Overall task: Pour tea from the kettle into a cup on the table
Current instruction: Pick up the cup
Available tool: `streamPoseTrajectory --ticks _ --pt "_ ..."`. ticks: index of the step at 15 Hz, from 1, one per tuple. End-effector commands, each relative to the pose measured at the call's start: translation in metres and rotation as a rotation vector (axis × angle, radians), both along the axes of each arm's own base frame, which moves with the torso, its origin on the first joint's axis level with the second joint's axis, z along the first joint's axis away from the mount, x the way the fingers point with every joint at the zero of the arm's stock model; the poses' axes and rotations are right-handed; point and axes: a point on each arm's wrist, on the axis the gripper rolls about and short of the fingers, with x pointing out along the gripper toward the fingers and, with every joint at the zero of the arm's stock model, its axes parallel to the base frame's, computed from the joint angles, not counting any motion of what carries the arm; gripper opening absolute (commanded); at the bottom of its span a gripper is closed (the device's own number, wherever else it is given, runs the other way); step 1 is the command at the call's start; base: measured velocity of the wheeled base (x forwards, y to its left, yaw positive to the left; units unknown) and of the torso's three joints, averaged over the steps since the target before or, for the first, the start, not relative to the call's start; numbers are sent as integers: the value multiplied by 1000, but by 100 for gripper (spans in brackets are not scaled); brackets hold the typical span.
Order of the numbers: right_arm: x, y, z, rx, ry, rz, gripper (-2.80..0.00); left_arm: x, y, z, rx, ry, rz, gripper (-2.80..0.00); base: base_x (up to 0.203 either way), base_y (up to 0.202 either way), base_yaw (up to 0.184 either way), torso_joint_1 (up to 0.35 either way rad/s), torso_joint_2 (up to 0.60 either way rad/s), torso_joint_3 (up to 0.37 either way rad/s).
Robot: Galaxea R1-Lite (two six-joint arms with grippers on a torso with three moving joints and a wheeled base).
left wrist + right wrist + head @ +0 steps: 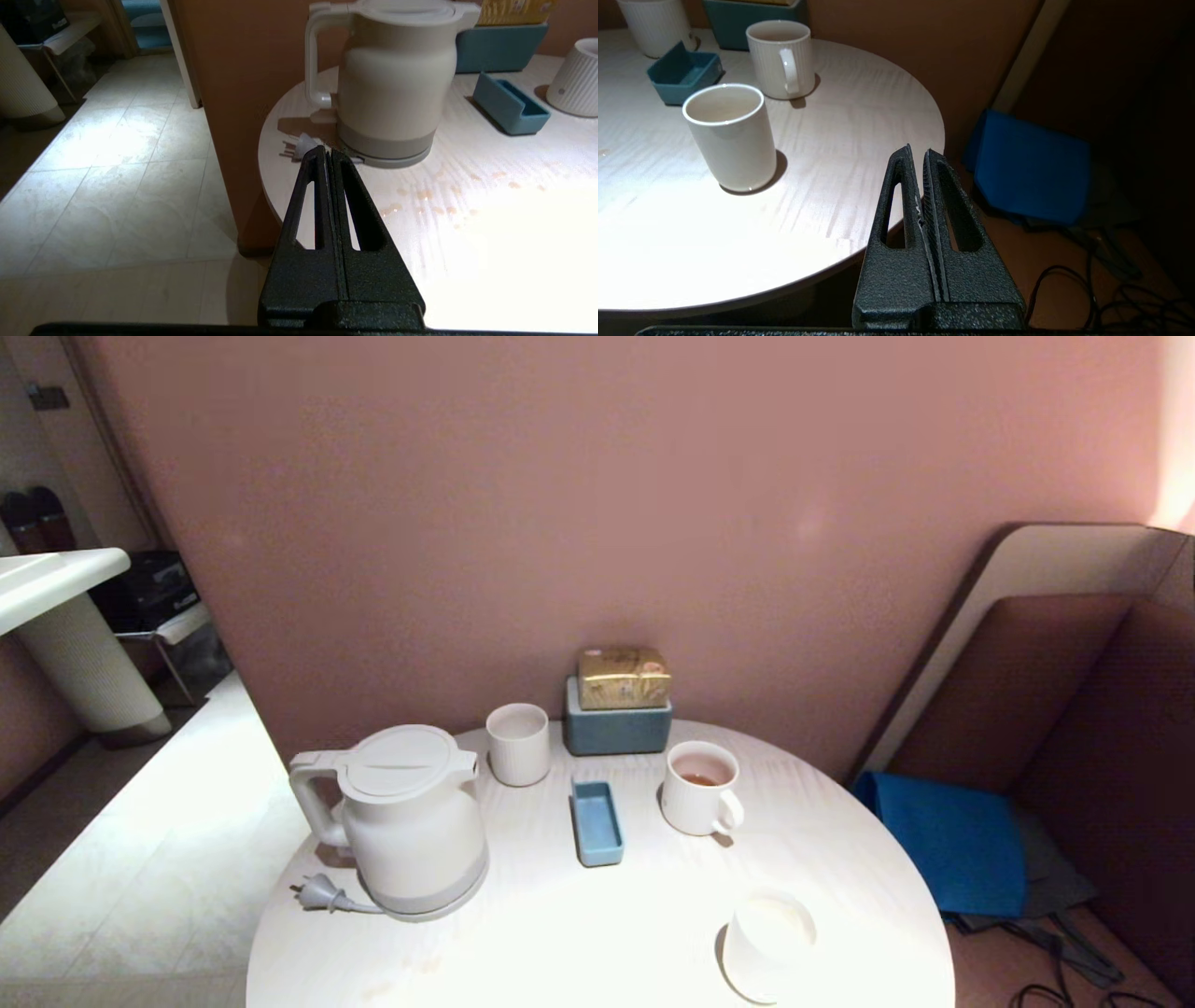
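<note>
Both arms parked short of the surface (560,943), nothing grasped. Left gripper (329,154) pressed fully closed and empty, just short of the kettle (406,821), near its plug (322,894). Right gripper (916,154) likewise closed and empty, off the table edge near a smooth cup (729,135). Ribbed mug (700,789) right of a blue tray (596,821), some tea (702,777) already inside. Drips on the surface. Step in hand, probably: at rest, pour already done. Next: nothing more, both arms stay parked.

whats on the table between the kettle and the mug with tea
A small blue tray lies between the kettle and the mug, seen in the head view.
</note>
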Motion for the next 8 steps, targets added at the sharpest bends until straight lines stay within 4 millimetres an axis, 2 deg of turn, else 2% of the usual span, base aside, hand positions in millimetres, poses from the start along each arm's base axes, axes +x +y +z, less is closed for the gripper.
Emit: streamPoseTrajectory --ticks 1,4,8 --pt "0 0 0 0 1 1 -280 0 0 0 0 0 0 -280 0 0 0 -173 422 242" --pt "0 0 0 -2 0 1 -280 0 0 0 0 1 0 -280 0 0 0 -66 155 87" --pt "0 0 0 -9 -1 2 -280 0 0 0 0 -1 0 -280 0 0 0 -9 19 10"
